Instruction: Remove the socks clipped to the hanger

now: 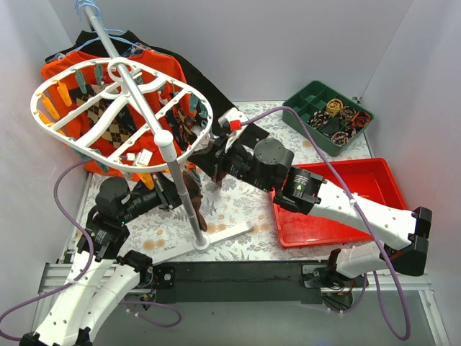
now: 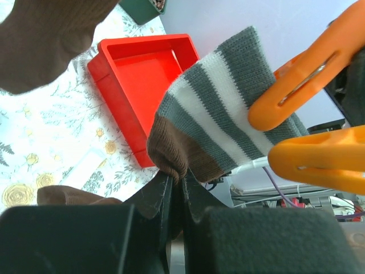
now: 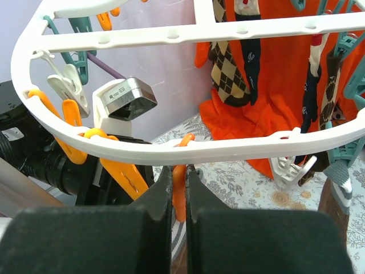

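The white oval hanger (image 1: 75, 143) stands on a pole at the left, with argyle socks (image 3: 228, 71) and a dark sock (image 3: 252, 63) clipped under its crossbars. My left gripper (image 2: 177, 176) is shut on the brown leg of a grey-and-white striped sock (image 2: 222, 108), which an orange clip (image 2: 302, 74) holds at its cuff. It sits under the rack by the pole in the top view (image 1: 171, 192). My right gripper (image 3: 179, 170) is shut on an orange clip (image 3: 179, 197) just below the rack's rim (image 3: 228, 149). It also shows in the top view (image 1: 210, 153).
A red tray (image 1: 389, 180) lies at the right and a green divided box (image 1: 302, 97) of small items at the back right. An orange shirt (image 3: 279, 74) hangs behind the rack. A plain brown sock (image 2: 40, 40) hangs near the left gripper. The stand's pole (image 1: 178, 176) rises between the arms.
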You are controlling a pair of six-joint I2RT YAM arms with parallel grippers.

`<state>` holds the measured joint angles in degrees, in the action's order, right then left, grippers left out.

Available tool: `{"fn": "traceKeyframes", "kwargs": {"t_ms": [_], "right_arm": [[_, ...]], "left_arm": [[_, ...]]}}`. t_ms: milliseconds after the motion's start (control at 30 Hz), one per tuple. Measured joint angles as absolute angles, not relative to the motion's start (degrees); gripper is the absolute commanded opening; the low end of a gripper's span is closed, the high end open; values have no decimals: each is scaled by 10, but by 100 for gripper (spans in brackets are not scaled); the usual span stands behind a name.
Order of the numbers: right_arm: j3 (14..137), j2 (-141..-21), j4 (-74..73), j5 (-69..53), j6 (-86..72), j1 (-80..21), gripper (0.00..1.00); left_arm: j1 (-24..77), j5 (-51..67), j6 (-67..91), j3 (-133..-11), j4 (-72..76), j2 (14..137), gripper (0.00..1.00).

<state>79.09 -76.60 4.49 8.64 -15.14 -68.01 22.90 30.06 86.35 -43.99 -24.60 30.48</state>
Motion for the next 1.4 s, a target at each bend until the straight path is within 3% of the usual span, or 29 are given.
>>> {"fn": "traceKeyframes", "kwargs": {"t_ms": [333, 467, 567, 600, 700, 833, 1067, 1400], "right_arm": [[790, -766, 45, 88, -150, -680, 1], [790, -766, 45, 88, -149, -680, 20], [790, -766, 45, 87, -150, -680, 38], [789, -766, 45, 87, -149, -680, 48], [780, -764, 46, 87, -151, -680, 60], [750, -757, 40, 88, -152, -680, 68], [690, -713, 22, 98, -155, -680, 75], [615, -674, 13, 72, -145, -680, 73]], "left_arm": [[229, 280, 884, -427, -301, 272, 0], [229, 265, 894, -416, -329, 252, 0], [229, 256, 900, -416, -338, 244, 0], [229, 254, 903, -416, -339, 243, 0], [229, 251, 907, -416, -339, 243, 0], [229, 249, 909, -416, -329, 258, 0], [230, 244, 910, -416, -303, 307, 0], [230, 265, 913, -416, -258, 352, 0]]}}
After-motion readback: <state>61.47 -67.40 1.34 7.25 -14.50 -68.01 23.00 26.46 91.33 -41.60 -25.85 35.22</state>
